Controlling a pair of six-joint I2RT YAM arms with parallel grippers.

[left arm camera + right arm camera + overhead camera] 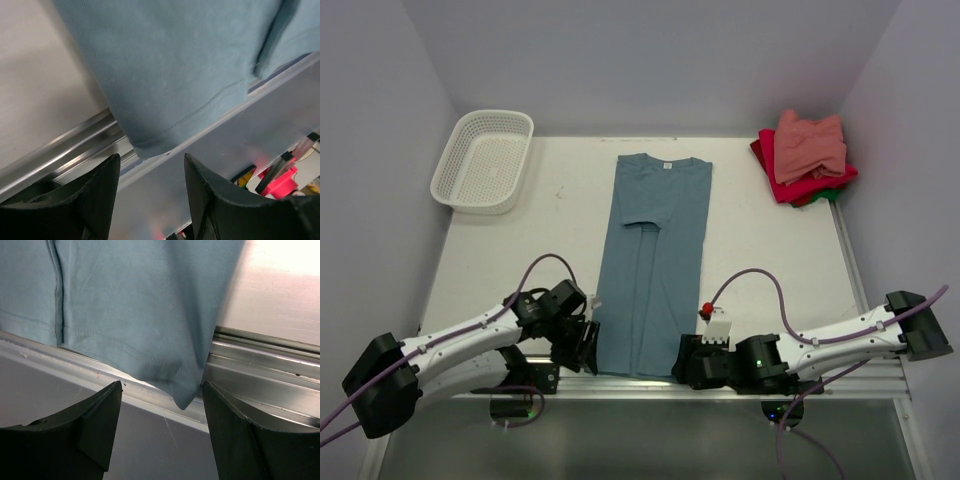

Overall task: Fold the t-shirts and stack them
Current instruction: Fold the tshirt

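Your left claw [151, 165] gapes wide and empty, with the teal-blue t-shirt [175, 65]'s hem corner just ahead between its fingers. Your right claw [161, 390] is open a little wider and empty at the other corner. The sides look folded in, so the crosswise folds are still to do, then stacking on the salmon-pink shirt [810, 145], red shirt [775, 178] and green shirt [832, 194] far beyond it, rightward.

Matt teal cotton t-shirt [655, 255]

Only a sliver of the green t-shirt [833, 194] shows (the red t-shirt [767, 158] and pink t-shirt [810, 145] cover it).
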